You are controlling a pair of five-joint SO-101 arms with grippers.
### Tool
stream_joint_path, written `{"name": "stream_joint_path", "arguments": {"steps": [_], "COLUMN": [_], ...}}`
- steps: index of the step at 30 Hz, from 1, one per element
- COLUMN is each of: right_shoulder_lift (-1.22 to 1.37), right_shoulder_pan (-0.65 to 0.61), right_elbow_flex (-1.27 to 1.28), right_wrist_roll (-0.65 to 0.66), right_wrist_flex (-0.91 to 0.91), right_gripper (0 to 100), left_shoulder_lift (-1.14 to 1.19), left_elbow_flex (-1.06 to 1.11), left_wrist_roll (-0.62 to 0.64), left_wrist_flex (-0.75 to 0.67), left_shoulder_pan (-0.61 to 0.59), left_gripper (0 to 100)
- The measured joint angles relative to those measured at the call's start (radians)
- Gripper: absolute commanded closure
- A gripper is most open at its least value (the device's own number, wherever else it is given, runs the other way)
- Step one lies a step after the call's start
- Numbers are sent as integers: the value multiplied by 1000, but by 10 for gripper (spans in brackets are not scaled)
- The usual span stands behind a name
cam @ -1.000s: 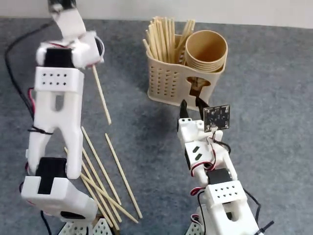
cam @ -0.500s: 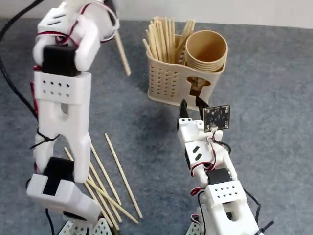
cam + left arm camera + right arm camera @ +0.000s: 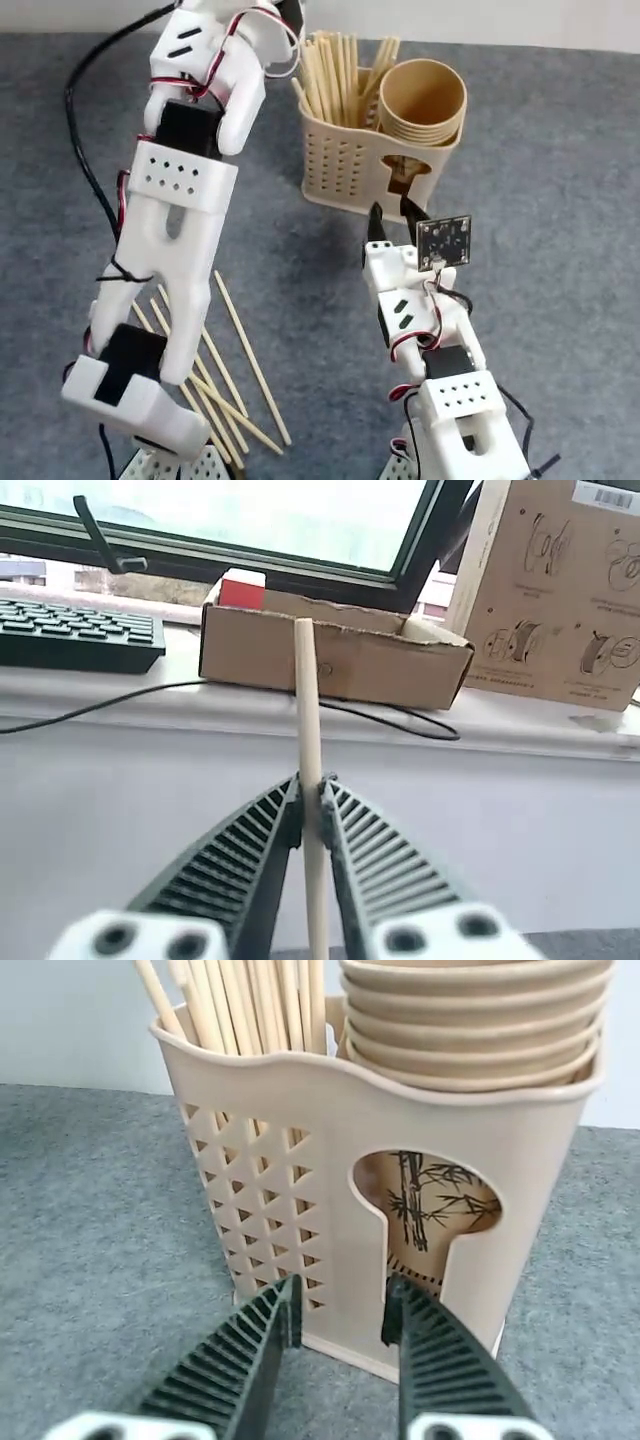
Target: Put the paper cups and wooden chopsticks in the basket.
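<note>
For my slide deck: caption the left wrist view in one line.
Left gripper shut on a single wooden chopstick, with a cardboard box and a keyboard on the ledge behind.

A cream plastic basket (image 3: 345, 175) with perforated walls stands upright at 12 o'clock on the grey counter (image 3: 560, 200). A nested stack of tan paper cups (image 3: 422, 100) sits mouths up in its 3 o'clock compartment. A bundle of pale wooden chopsticks (image 3: 335, 65) stands on end in the 9 o'clock compartment, leaning slightly. Several loose chopsticks (image 3: 235, 370) lie flat at 7 o'clock, some crossing. A single chopstick (image 3: 306, 700) is pinched upright in the closed left claw (image 3: 311, 790)
</note>
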Motion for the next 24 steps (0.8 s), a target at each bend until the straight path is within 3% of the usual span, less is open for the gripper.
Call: {"name": "stream_joint_path", "arguments": {"steps": [19, 24], "right_shoulder_lift": [0, 0], "right_shoulder_pan": [0, 0], "right_elbow_flex": [0, 0], "right_wrist_roll": [0, 0], "right_wrist_flex": [0, 0], "right_gripper": [854, 854], "left_shoulder_lift": [0, 0], "left_elbow_flex": [49, 49], "left_wrist_roll": [0, 0], "left_wrist_flex": [55, 103], "left_shoulder_pan": [0, 0], "left_gripper": [990, 890]}}
